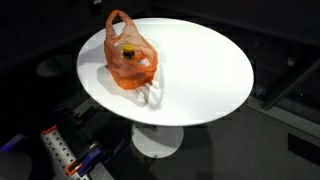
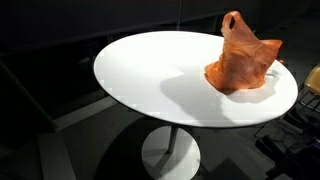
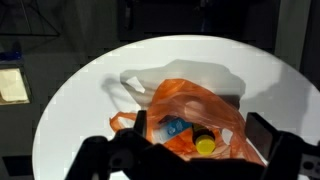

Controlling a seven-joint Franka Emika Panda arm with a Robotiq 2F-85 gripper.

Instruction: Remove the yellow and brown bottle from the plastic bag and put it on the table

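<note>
The gripper (image 3: 192, 138) shows only in the wrist view, where its two dark fingers (image 3: 112, 150) come in from the lower edge of the picture. They are spread wide, one to each side, with nothing between them. It hangs above the mouth of the orange plastic bag (image 3: 172, 100) and does not touch it.

Directly below the gap between the fingers, the bag lies open. Inside it is the yellow and brown bottle (image 3: 205, 141), with its yellow cap turned toward the camera and its dark body behind. A small blue thing (image 3: 178, 126) lies just beside it in the bag; what it is cannot be told.

In an exterior view the bottle (image 1: 127, 48) shows as a yellow and dark spot through the top of the bag (image 1: 131, 60), whose handles stand up in a loop. A pale patch of lit table shows at the bag's foot on the side facing the middle of the desk.

The bag (image 2: 243, 62) sits on the round white table (image 2: 150, 80), well off its middle and near one curved edge, and the bottle is hidden from this side. The rest of the table top (image 1: 205, 70) (image 3: 85, 95) is bare white, and the room around it is dark.
</note>
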